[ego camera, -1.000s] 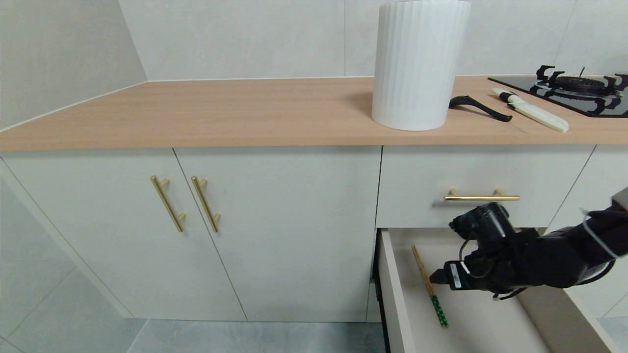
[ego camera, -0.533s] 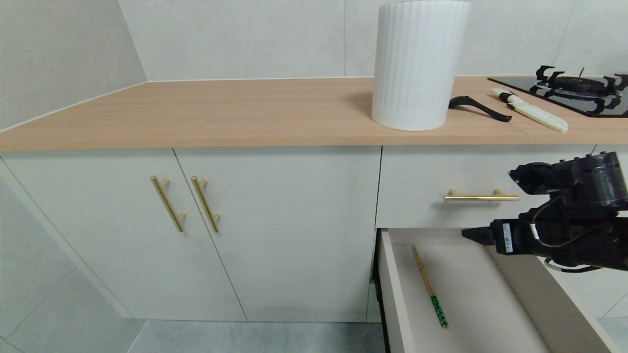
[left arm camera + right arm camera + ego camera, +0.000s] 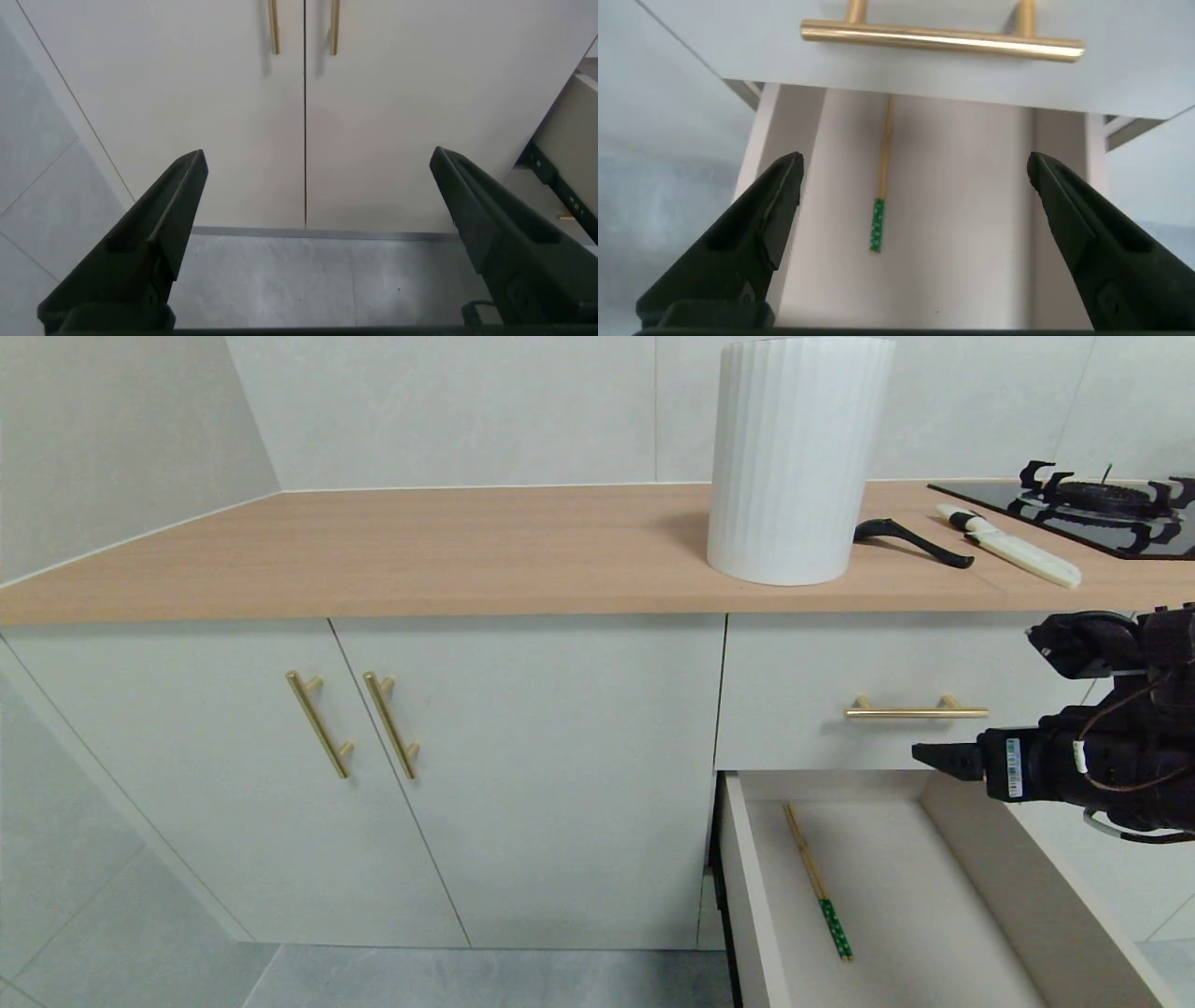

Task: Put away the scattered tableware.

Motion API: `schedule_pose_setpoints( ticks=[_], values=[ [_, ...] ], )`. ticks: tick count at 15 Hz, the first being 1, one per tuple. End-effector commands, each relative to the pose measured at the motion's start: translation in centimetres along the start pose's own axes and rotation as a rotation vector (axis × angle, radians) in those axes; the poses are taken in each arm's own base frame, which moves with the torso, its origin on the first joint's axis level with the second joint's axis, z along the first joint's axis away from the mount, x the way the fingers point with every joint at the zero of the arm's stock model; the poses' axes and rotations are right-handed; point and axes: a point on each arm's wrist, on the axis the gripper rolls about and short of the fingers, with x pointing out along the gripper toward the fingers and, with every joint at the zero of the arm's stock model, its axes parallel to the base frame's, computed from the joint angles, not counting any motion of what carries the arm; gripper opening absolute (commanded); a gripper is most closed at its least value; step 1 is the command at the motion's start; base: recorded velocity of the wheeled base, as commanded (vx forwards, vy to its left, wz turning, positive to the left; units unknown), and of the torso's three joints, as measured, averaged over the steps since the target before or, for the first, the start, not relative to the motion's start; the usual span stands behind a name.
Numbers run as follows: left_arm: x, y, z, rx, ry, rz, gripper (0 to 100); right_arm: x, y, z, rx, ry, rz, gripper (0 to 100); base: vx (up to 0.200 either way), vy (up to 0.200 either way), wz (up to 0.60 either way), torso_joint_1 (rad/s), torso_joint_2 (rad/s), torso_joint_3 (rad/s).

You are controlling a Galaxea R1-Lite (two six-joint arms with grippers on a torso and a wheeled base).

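A pair of wooden chopsticks with green ends lies flat in the open lower drawer, near its left wall. My right gripper hovers above the drawer's right side, open and holding nothing. From the right wrist, the chopsticks lie between and below the spread fingers of the right gripper. On the counter lie a cream knife and a black-handled utensil. My left gripper is open, facing the cabinet doors and floor.
A tall white ribbed container stands on the wooden counter, partly hiding the black utensil. A gas hob sits at the far right. The shut upper drawer has a brass handle just above the open one. Two brass door handles are at left.
My right gripper has risen out of the drawer and drawn back to the right, away from the chopsticks. The chopsticks have stayed where they lay.
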Motion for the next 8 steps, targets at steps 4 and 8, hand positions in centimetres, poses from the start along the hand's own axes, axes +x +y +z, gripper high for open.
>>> schedule_pose_setpoints(
  ticks=[4,8],
  values=[
    [0.0,0.0,0.0,0.0,0.0,0.001,100,-0.14,-0.06,-0.16,-0.017,-0.002,-0.014,100,0.0,0.0,0.0,0.063,-0.22,-0.222],
    [0.0,0.0,0.0,0.0,0.0,0.001,100,-0.22,-0.08,-0.12,-0.017,-0.006,-0.019,100,0.0,0.0,0.0,0.127,-0.5,-0.304]
  ],
)
